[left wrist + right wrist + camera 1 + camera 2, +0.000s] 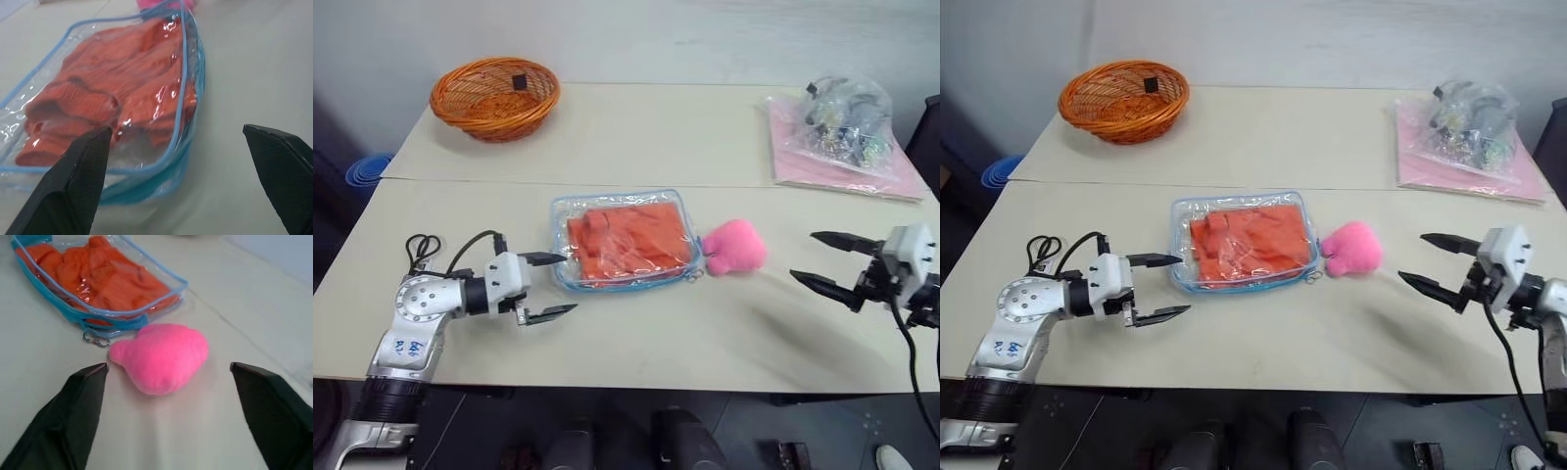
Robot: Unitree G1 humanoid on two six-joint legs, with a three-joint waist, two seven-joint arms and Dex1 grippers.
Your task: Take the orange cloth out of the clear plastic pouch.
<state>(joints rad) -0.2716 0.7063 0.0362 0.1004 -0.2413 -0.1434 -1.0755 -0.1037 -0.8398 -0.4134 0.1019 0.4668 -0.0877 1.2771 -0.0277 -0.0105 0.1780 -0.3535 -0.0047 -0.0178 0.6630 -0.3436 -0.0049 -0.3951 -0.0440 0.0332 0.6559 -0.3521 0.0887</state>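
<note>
The clear plastic pouch with light-blue trim lies flat in the middle of the near table. The orange cloth is folded inside it, seen through the plastic; in the left wrist view the orange cloth fills the pouch. My left gripper stands open just left of the pouch's near left corner, one finger close to its edge, nothing between the fingers. Over at the table's right, my right gripper is open too, well clear of the pouch and pointing toward it.
A pink fuzzy plush lies against the pouch's right end, beside the zipper ring. An orange wicker basket sits far left. A clear bag of small items rests on a pink sheet far right.
</note>
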